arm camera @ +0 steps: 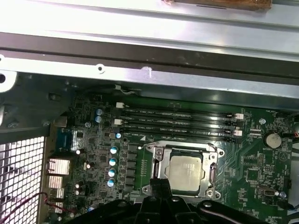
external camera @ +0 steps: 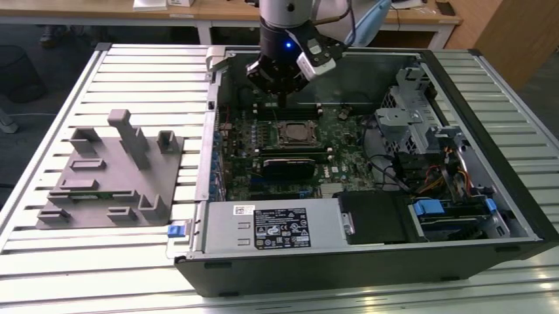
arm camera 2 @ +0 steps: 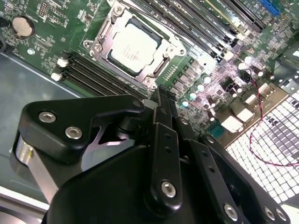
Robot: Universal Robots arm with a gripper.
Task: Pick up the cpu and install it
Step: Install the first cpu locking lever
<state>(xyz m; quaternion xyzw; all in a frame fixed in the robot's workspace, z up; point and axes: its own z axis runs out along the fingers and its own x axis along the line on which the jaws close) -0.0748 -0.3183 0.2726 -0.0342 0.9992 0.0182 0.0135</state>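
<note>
The cpu (external camera: 292,133) is a small square chip with a pale silvery top. It lies flat in the metal-framed socket on the green motherboard, and both wrist views look down on it (arm camera 2: 133,44) (arm camera: 185,170). My gripper (external camera: 277,98) hangs inside the open computer case, above the board just behind the socket and near the memory slots. Its black fingertips (arm camera 2: 162,95) (arm camera: 159,185) are pressed together, shut with nothing between them and apart from the chip.
A grey plastic holder (external camera: 109,173) lies on the slatted table at the exterior view's left. Inside the case (external camera: 489,196) are a grey metal box with a white label (external camera: 275,226), a drive cage (external camera: 410,111) with cables, and memory slots (arm camera: 177,122).
</note>
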